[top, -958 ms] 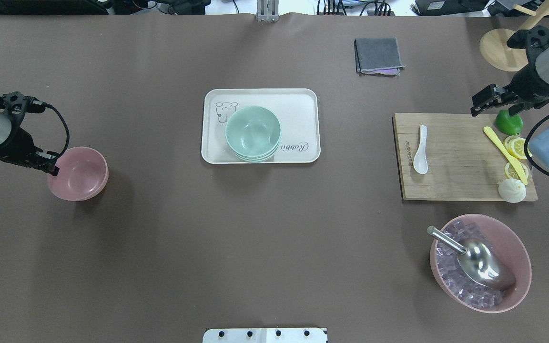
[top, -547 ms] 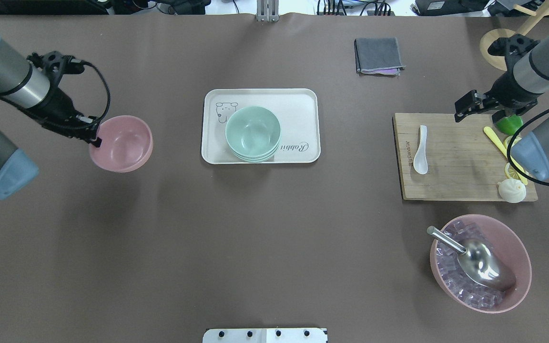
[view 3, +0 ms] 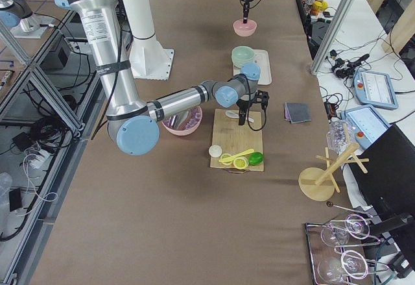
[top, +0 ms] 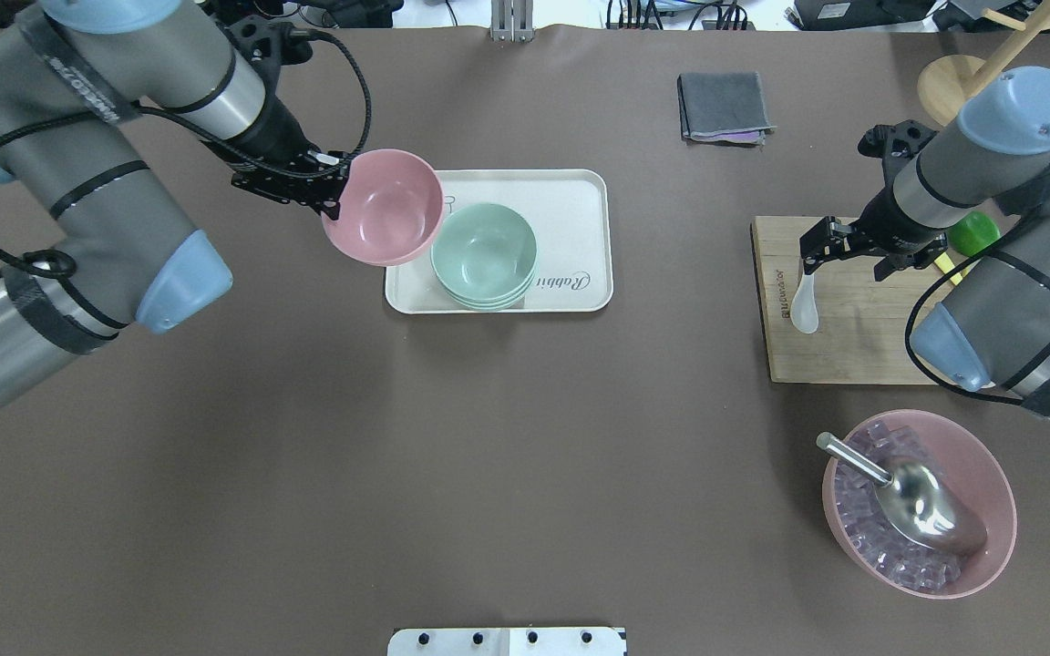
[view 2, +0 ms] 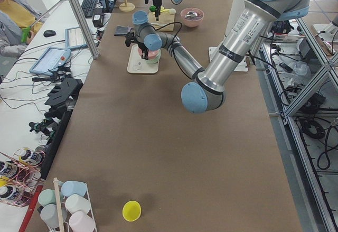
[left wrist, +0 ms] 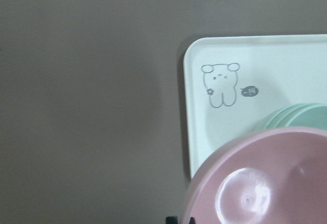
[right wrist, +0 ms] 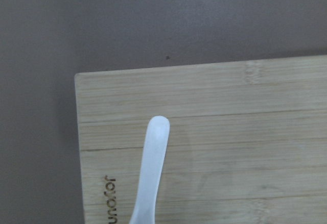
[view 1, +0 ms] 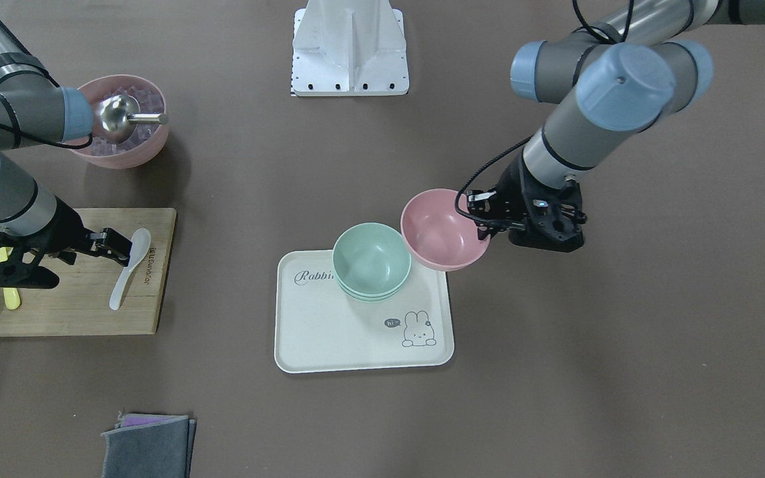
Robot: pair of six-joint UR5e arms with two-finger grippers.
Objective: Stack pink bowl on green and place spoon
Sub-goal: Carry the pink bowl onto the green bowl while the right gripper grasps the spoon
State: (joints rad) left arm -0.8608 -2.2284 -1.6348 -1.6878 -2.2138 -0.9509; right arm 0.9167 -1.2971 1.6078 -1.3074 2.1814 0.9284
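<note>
Tray [top: 571, 196] with green bowls [top: 484, 251] neighbours pink bowl [top: 384, 208] pinched by left end effector [top: 329, 196]; right end effector [top: 842, 257] gapes near spoon [top: 805, 305].

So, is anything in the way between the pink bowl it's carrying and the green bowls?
Nothing visible. The pink bowl, held at its rim by the left tool, hangs beside the green bowls, and the top one is empty.

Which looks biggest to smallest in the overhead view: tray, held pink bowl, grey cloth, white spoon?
Tray, pink bowl, grey cloth, white spoon. The bowl is lifted nearer the camera, making its rank less sure.
</note>
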